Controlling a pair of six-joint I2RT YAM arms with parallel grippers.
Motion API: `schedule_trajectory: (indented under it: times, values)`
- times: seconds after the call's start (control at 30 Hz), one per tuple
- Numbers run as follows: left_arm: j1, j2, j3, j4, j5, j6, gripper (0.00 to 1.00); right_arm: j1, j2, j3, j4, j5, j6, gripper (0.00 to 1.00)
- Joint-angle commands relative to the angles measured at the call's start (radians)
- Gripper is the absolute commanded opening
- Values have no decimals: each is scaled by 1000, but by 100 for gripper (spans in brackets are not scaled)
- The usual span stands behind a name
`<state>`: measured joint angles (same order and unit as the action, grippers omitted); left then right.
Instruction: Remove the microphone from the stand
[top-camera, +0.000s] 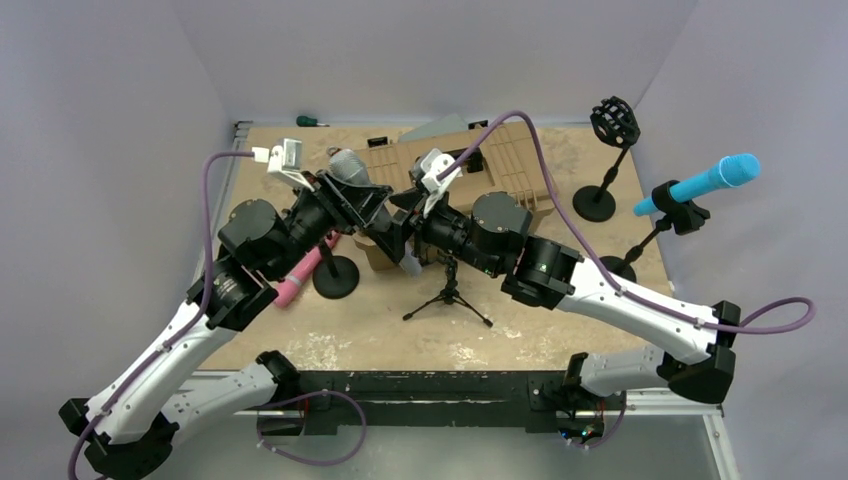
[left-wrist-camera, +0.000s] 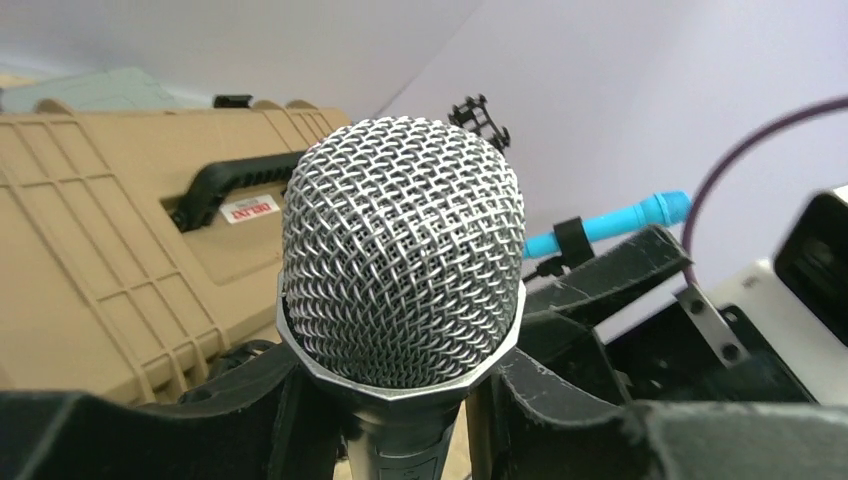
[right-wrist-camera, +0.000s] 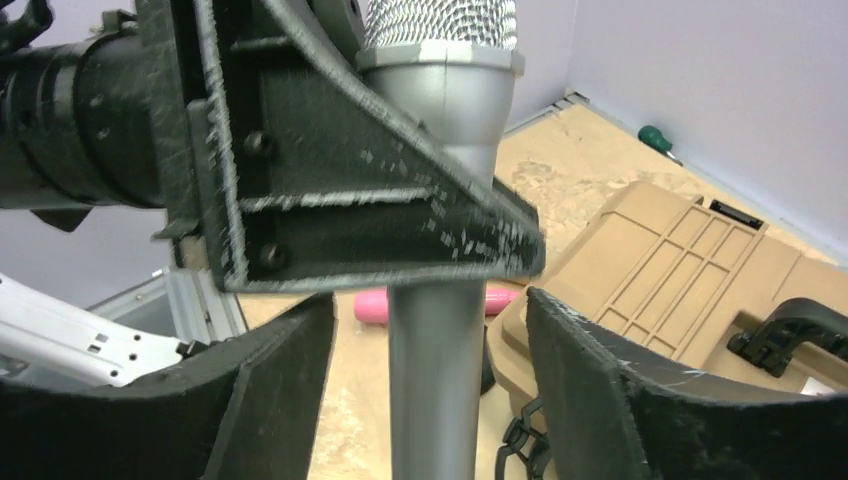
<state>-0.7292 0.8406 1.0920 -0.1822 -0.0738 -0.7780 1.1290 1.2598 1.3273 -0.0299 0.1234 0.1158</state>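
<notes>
Grey microphone (left-wrist-camera: 400, 250), round wire-mesh head, clamped in left end effector (left-wrist-camera: 398, 405), right end effector (right-wrist-camera: 430, 340) wide around smooth shaft

Case (top-camera: 510, 160) on table (top-camera: 560, 320), tripod stand (top-camera: 449, 292) and microphone (left-wrist-camera: 400, 265) before it

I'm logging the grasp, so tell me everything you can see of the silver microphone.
The silver microphone has a domed wire-mesh grille, a faceted metal ring beneath and a smooth grey handle. It looks tilted. The left claw grips its neck just under the ring; the right claw sits open around the handle lower down, gaps on both sides. Its lower end is in view.
</notes>
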Motion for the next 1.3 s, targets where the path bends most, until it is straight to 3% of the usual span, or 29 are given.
schedule_trajectory:
  times: [0.0, 0.1, 0.27, 0.5, 0.63, 0.7, 0.9, 1.27]
  values:
    - [4, -34, 86, -22, -150, 70, 0, 17, -78, 12, 33, 58, 3, 78]
    - [4, -37, 181, -153, -325, 82, 0, 17, -133, -1, 33, 115, 9, 86]
    - [50, 4, 357, -342, -620, 128, 0, 17, -242, -49, 39, 176, 22, 87]
    - [524, 39, 322, -334, -381, -93, 0, 17, -353, -114, -23, 240, 48, 86]
    - [772, 130, 222, -350, -275, -406, 0, 17, -412, -149, -39, 256, 73, 85]
    - [847, 181, 137, -295, -264, -546, 0, 17, -434, -157, -55, 269, 81, 85]
    - [948, 404, -19, -104, -208, -882, 0, 17, -469, -146, -128, 315, 99, 84]
    - [966, 798, 0, -70, -194, -1018, 0, 18, -468, -165, -155, 341, 111, 84]
